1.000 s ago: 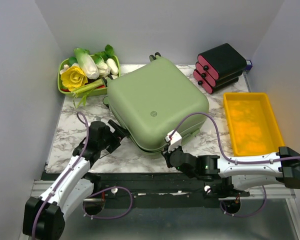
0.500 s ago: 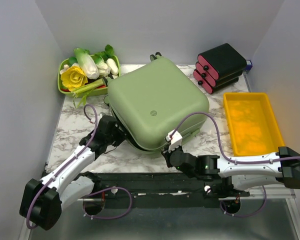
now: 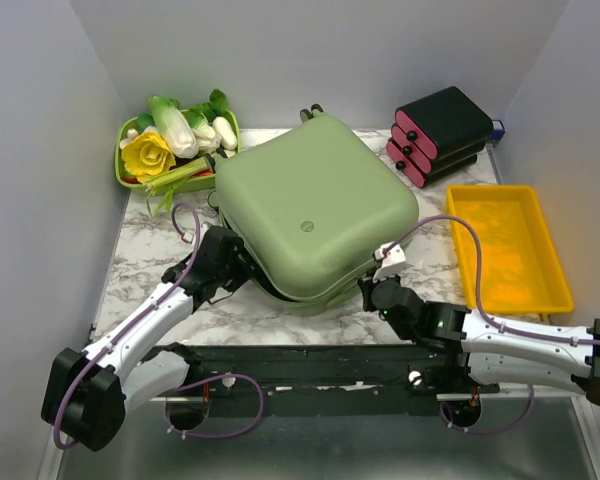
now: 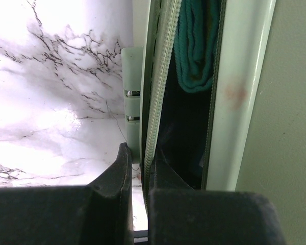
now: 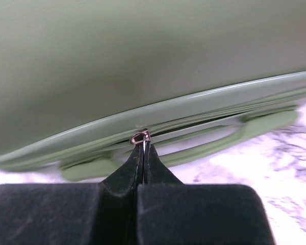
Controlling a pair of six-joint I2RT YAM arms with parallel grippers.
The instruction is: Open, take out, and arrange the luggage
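The luggage (image 3: 315, 210) lay mid-way on the table (image 3: 145, 265), just far of both arms; the right end effector (image 5: 143, 147) was clenched on the zipper pull (image 5: 141, 136) at its near-right seam, the left end effector (image 4: 138, 158) pinching its parted left rim.

We see the luggage (image 3: 315, 215), a pale sage-green hard shell with rounded corners and a round logo on its lid. It lies flat, turned cornerwise, mid-table (image 3: 140, 260) and closer to the far edge. Along its left side we find the seam parted, with dark lining showing inside.
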